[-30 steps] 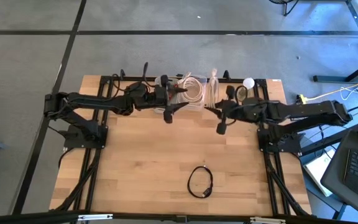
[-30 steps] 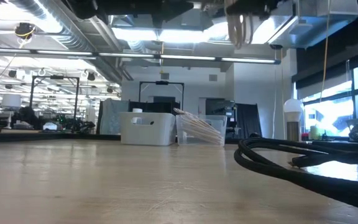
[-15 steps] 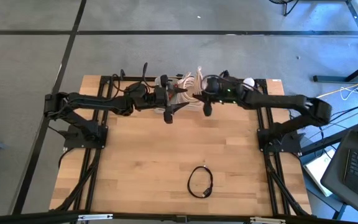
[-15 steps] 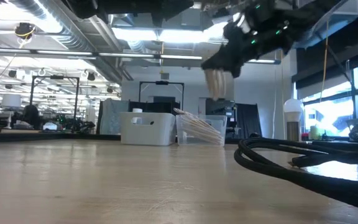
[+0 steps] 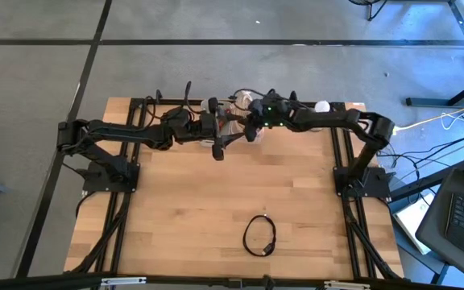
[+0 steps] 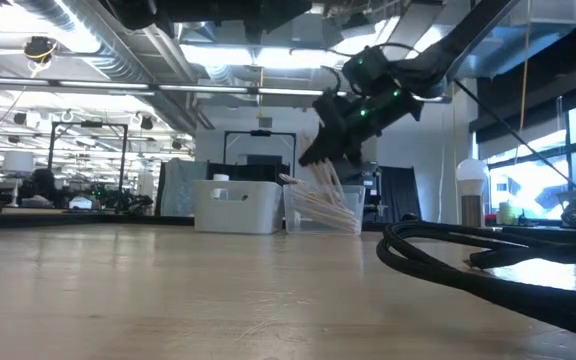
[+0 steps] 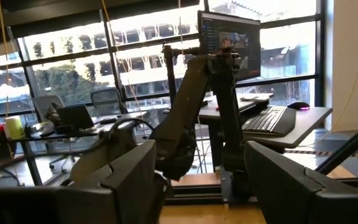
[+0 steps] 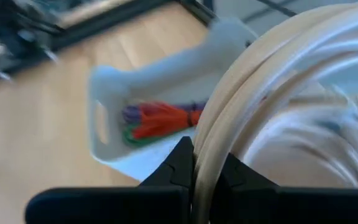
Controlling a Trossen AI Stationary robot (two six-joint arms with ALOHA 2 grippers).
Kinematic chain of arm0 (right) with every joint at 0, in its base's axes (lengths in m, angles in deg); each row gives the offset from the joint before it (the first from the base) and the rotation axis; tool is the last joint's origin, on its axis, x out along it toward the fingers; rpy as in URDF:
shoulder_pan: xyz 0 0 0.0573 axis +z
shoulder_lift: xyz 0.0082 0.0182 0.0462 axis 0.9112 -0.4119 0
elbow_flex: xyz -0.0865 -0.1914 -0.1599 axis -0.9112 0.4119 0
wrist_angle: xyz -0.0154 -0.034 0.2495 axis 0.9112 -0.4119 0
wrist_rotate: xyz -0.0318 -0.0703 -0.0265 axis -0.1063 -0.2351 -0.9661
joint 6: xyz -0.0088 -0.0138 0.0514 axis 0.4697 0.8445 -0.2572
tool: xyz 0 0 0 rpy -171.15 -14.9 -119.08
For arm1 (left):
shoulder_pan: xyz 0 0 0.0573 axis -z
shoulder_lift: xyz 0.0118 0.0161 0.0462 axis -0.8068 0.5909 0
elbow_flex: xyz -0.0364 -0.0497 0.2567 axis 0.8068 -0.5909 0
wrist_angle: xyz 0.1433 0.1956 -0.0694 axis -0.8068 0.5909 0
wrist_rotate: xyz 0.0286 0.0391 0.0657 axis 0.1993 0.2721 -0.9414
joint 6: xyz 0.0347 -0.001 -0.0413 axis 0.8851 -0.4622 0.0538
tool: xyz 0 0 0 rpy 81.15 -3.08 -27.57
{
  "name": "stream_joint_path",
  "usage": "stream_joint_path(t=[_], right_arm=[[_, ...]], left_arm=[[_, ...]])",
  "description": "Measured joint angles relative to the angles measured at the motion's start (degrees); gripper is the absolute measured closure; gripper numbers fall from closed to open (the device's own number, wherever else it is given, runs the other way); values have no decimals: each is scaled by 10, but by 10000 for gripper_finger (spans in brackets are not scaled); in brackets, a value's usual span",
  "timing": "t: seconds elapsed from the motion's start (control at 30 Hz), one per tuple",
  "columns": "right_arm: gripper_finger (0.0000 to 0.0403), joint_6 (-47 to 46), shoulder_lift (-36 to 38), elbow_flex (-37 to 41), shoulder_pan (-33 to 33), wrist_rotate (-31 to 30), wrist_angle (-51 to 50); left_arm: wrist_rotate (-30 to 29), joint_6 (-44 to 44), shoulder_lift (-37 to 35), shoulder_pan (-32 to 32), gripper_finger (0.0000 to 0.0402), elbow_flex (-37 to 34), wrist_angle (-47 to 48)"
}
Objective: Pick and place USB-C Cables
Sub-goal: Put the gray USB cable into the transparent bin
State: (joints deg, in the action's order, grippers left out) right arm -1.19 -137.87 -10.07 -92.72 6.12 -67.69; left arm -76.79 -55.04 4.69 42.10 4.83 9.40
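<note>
Right wrist view: I'm holding the right claw (image 8: pixel 194 171) clenched on a cream-white cable coil (image 8: pixel 272 74), carrying it over the clear bin at right of frame for dropping; left claw (image 5: pixel 218 147) is waiting released.

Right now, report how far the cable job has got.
Done: coloured bundles lie in the white bin. In hand: the right hand is shut on a cream-white cable coil above the clear bin. Left: the black coil on the table. The left hand waits open.
</note>
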Motion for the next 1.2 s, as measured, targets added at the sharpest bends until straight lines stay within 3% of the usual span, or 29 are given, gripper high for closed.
stream_joint_path(t=[0.07, 0.57, 0.9, 1.2], right_arm=[[388, 0, -7, 0, 0, -20, -18], [384, -3, -73, -2, -19, -11, -16], [240, 12, -18, 0, -20, -3, -16], [216, 16, 22, 0, -20, -16, -78]], left_arm=[[0, 0, 0, 0, 162, 0, 0], [0, 1, 0, 12, 162, 0, -7], [1, 2, 0, 12, 162, 0, -9], [1, 1, 0, 12, 162, 0, -17]])
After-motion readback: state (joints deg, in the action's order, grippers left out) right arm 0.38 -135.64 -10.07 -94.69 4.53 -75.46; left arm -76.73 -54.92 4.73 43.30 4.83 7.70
